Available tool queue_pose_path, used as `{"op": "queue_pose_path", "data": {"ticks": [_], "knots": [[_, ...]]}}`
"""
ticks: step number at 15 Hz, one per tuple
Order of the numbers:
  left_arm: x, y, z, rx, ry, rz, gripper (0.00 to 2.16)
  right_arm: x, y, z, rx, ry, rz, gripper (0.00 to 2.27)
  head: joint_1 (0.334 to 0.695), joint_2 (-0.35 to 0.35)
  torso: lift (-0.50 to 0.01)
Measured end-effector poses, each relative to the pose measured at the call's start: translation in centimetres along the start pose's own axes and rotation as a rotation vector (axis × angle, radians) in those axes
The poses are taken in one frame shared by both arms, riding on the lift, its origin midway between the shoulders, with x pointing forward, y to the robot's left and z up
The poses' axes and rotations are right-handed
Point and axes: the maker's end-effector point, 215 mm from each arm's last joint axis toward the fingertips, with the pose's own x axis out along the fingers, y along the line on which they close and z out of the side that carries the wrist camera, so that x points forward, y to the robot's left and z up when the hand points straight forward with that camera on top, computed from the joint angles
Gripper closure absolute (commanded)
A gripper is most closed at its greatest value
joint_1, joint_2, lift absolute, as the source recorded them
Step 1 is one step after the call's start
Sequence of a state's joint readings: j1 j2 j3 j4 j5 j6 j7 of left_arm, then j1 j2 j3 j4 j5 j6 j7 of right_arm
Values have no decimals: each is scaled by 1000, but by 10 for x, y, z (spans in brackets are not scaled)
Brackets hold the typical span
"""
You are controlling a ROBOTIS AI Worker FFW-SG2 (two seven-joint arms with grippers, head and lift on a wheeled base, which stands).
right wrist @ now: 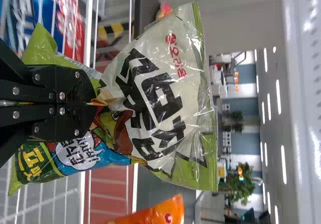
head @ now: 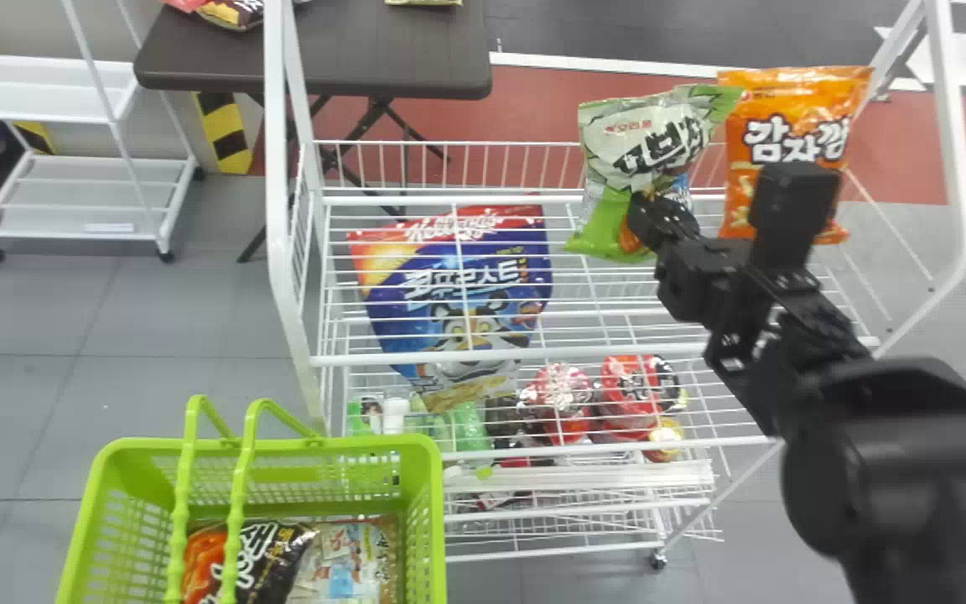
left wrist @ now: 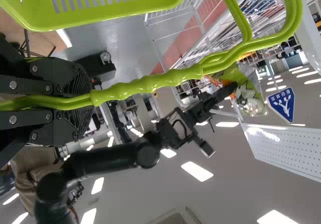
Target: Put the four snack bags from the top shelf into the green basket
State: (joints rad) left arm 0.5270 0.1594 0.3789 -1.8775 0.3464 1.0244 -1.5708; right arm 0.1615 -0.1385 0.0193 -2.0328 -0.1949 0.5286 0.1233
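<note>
Snack bag, the green and white one, is hanging above the white rack, well apart from the green basket. The right hand is pinching it near its middle, both fingers pressing together on the film, while the left hand is gripping the basket's green handles.

The bag is probably weighing very little. Its glossy wrapper is looking soft and slippery, and whatever is inside is likely to be crumbling if squeezed hard. The fingers are gripping around the middle, so the puffed body may be swaying or flopping over; a flat seam or a gathered corner would be giving them a firmer hold than the bulging middle. The orange bag is standing upright just beside it and is likely asking for the same light pinch, without crushing.

More than four snack bags are showing, among them one in the right hand, one orange at the rack's right side, and two lying in the basket, namely a dark bag and a pale bag. One basket is waiting for them, and one blue pouch is showing through the rack's wires.
</note>
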Motion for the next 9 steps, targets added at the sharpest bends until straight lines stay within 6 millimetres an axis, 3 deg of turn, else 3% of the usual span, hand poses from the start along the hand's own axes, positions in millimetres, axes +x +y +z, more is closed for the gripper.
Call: {"op": "queue_pose_path", "data": {"ticks": [2, 5, 9], "knots": [[0, 0, 0, 1, 0, 0, 2145, -41, 48, -15, 35, 32, 95, 2250, 695, 41, 0], [0, 0, 2, 3, 1, -1, 2145, -93, 124, -62, 106, 126, 258, 2250, 695, 140, 0], [2, 0, 3, 4, 3, -1, 2145, -138, 206, -98, 205, 213, 425, 2246, 695, 329, 0]]}}
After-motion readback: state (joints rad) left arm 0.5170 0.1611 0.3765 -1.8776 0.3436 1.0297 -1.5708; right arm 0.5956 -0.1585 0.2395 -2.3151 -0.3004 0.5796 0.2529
